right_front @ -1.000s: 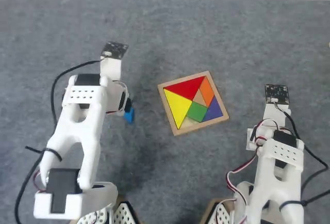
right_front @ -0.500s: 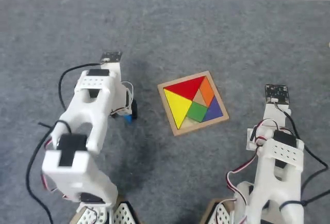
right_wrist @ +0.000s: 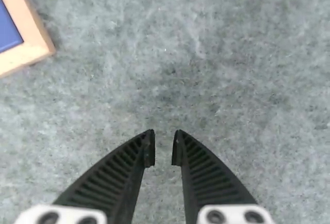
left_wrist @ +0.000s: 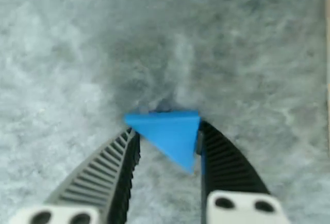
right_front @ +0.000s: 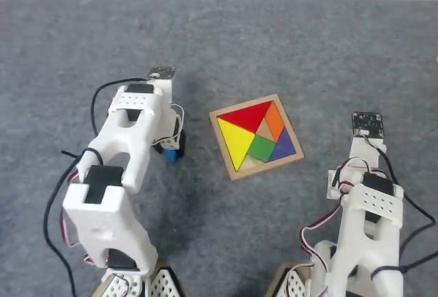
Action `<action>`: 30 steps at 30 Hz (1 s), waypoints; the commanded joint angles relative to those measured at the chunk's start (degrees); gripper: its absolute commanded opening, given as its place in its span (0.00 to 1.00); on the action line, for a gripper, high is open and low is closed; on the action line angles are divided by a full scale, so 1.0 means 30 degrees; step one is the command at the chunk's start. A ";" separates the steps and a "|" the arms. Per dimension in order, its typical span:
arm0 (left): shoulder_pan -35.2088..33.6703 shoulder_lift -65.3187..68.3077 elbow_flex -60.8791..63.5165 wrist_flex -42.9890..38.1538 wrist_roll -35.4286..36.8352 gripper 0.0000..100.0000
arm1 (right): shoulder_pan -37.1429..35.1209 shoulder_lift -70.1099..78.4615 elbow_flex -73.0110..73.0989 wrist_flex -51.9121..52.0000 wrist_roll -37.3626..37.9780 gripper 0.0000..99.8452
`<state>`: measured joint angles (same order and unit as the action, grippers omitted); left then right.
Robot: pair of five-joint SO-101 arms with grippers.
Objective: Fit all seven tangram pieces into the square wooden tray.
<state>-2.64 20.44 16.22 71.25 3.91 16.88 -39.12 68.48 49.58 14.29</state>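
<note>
The square wooden tray lies turned like a diamond at the table's middle, holding red, yellow, orange, green and dark blue pieces, with bare wood at its centre and lower edge. A light blue triangle sits between the fingers of my left gripper, which is still part open around it. In the high view that piece shows under the left arm, left of the tray. My right gripper hovers over bare carpet, fingers nearly together with nothing between them; the tray's corner lies beside it.
Grey carpet covers the table. The right arm stands at the lower right, off the tray's right corner. Open carpet lies behind and in front of the tray.
The left arm has lowered its gripper around the light blue triangle, which lies about where it was. The right arm has kept still.
</note>
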 commanded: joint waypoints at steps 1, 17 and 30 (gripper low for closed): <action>0.0264 0.0000 -0.0923 -0.1289 -0.0557 0.15 | -0.0161 -0.0601 -0.0176 -0.0278 0.0264 0.09; 0.1465 -0.0176 -0.2242 -0.1231 -0.2432 0.04 | -0.0161 -0.0601 -0.0117 -0.0513 0.0264 0.09; 0.1495 0.0029 -0.3560 -0.0996 -0.2432 0.12 | -0.0161 -0.0601 -0.0117 -0.0513 0.0264 0.09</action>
<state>1.41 20.97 8.22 69.05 -2.59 16.88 -39.12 68.48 48.88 14.29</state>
